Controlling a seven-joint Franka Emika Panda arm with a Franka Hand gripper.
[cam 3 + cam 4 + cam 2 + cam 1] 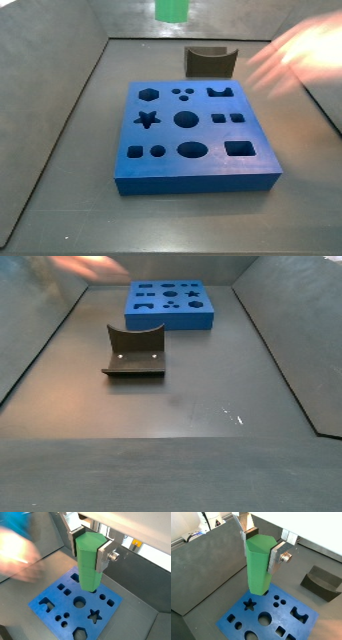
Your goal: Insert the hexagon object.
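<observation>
- Closest to you in both wrist views is the gripper [260, 543], its silver fingers [278, 556] clamped on opposite sides of the hexagon object [258, 564]. You see the bright green rod held upright, lower end hanging free above the blue board [271, 614].
- Note in a wrist view that the rod [90, 562] hangs over the board's [75, 603] edge region, apart from its surface. You can read star, round and hexagonal cut-outs in the board. A blurred pale and blue shape [17, 549] fills one side of this view; it is a person's hand and sleeve.
- Locate the dark notched block [322, 582] on the grey floor, beside the board and apart from it.
- Check a side view: only the rod's lower end [171, 10] enters at the upper edge, well above the board [194, 135]. The block [209, 60] stands behind the board. A pale blur [297, 55] crosses the right side.
- Check a side view from the opposite end: the block [135, 351] lies nearest, the board [170, 304] beyond it. Neither gripper nor rod appears.
</observation>
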